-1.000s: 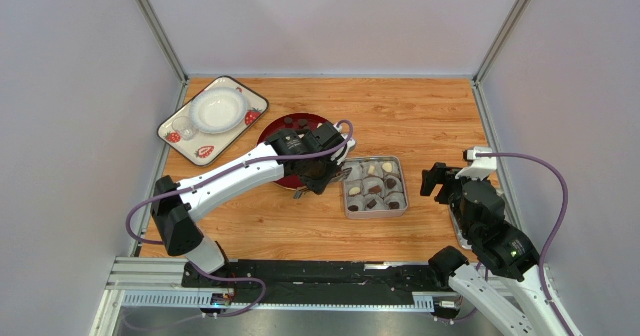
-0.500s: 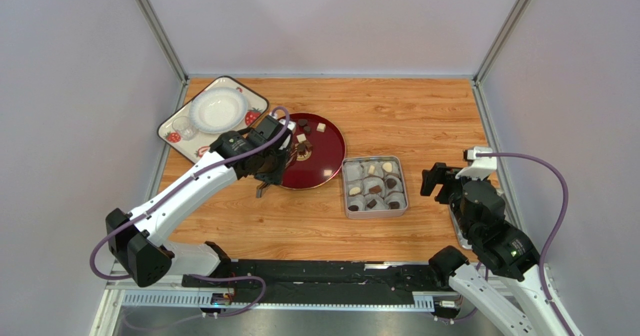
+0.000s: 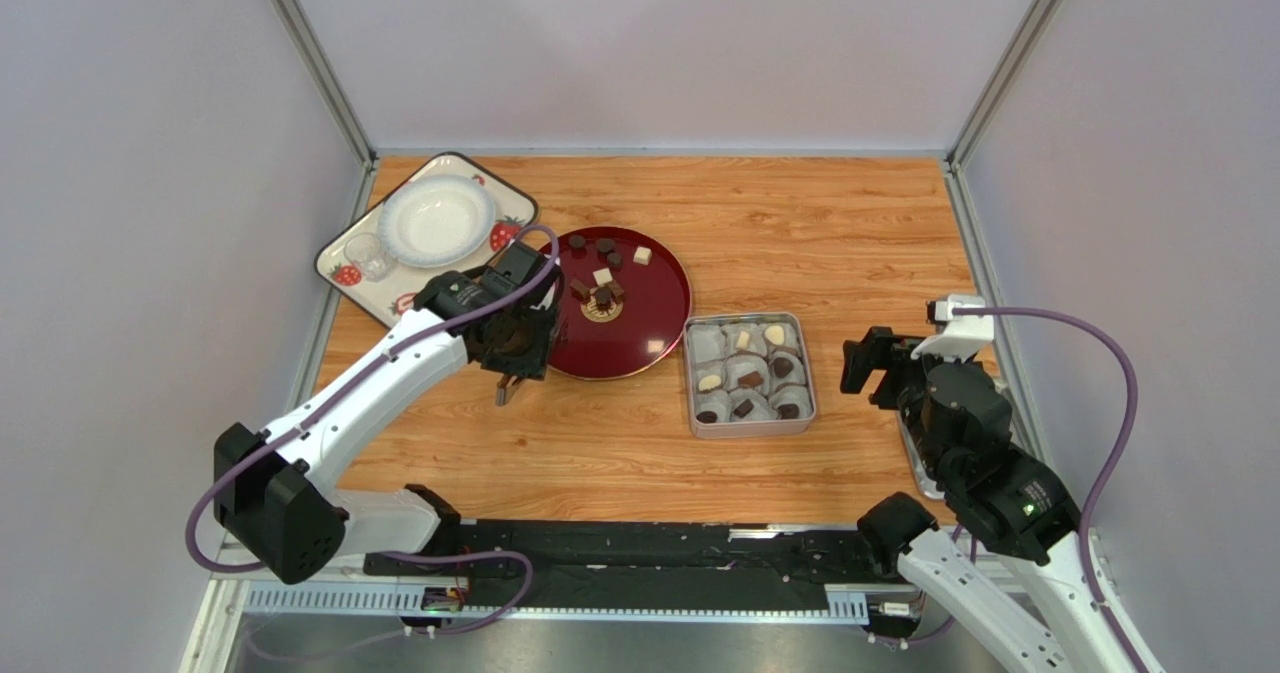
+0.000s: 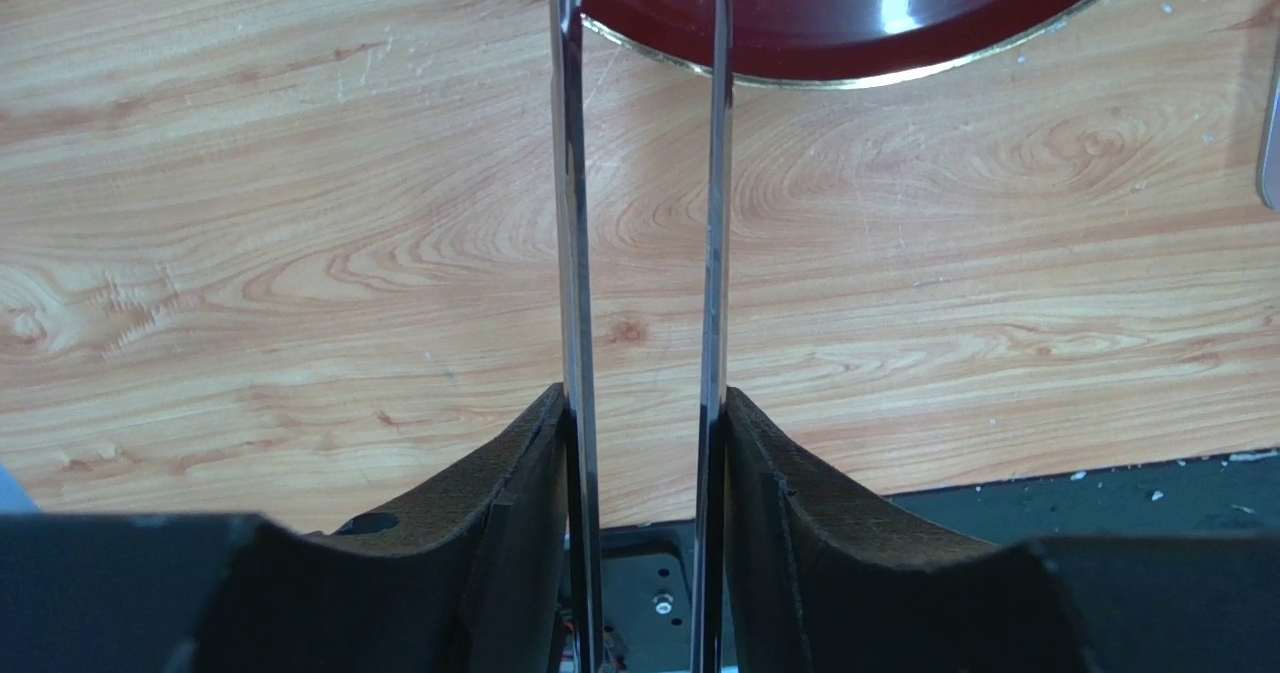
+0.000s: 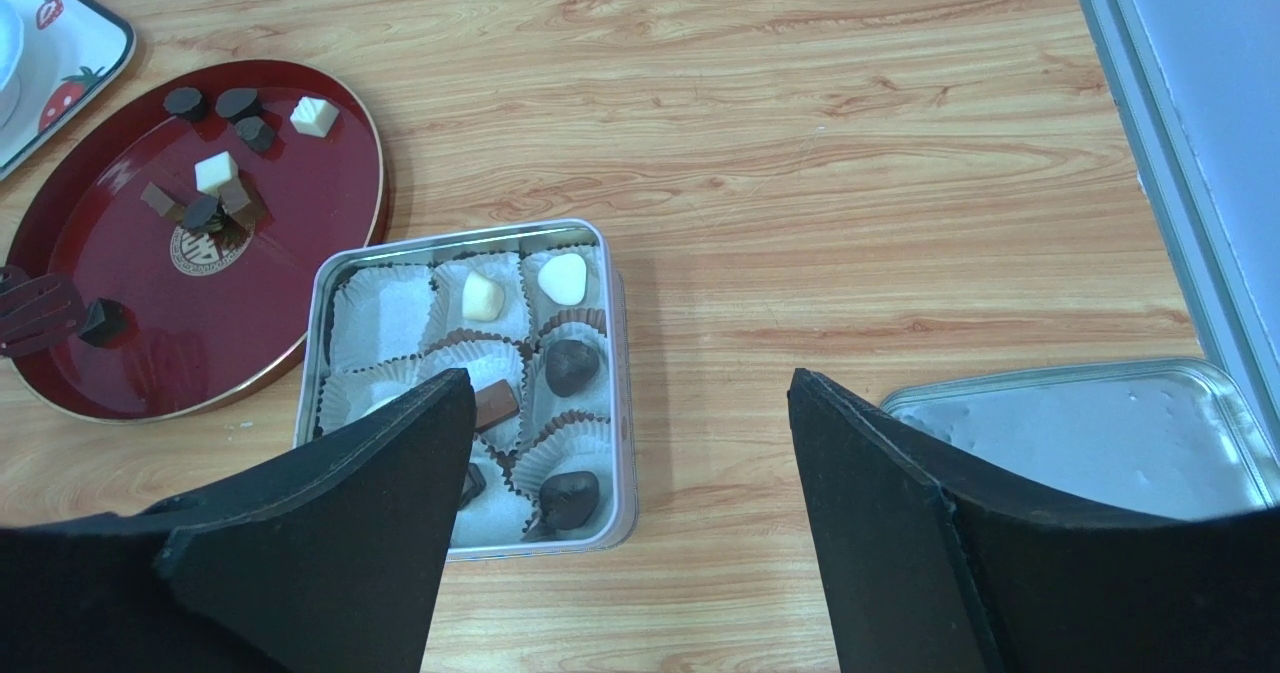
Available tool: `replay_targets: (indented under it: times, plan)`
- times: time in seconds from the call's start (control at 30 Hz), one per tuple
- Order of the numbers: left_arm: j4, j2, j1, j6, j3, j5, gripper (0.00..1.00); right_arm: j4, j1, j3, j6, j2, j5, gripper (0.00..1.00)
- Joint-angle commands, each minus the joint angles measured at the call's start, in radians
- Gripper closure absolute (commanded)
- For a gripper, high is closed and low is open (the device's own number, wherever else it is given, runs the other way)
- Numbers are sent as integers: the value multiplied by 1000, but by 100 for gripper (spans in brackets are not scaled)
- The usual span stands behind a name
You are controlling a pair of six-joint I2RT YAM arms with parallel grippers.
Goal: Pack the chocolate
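The left gripper (image 4: 640,411) is seen over bare tabletop (image 4: 977,283), just off the lower left rim of the round red plate (image 3: 643,331) in the top view. A pair of thin metal tweezers (image 4: 571,223) is clamped between its fingers. The blades are parted, and nothing is caught between them where they show. Their tips are cut off by the top edge of the left wrist view.

The chocolate (image 5: 220,190) is found in two places. Loose pieces are scattered on the plate, up and to the right of the left gripper in the top view: a small heap near the middle, a few toward the upper rim, and one dark piece (image 5: 102,321) alone at the far left of the right wrist view. Other pieces are set in white paper cups (image 5: 376,313) inside the square grey tin (image 5: 619,403), just right of the plate.

The right gripper (image 5: 628,388) is held wide open with nothing between its fingers, right of the tin and apart from it in the top view. The tin's lower left corner is hidden behind one finger. A grey lid (image 5: 1082,433) is noted at lower right.
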Motion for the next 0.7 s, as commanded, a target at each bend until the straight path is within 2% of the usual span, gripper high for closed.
replay_targets:
  times: [0.0,0.57,0.67]
  plan:
    - [54,14,6,-13,3,0,50,43,-2,2,-14,-12,-3,20]
    - [63,80,17,-25,-34,-7,51,45,-2,2,-14,-10,-5,20]
    - [72,88,18,-24,-32,15,60,45,-2,2,-14,-12,-3,20]
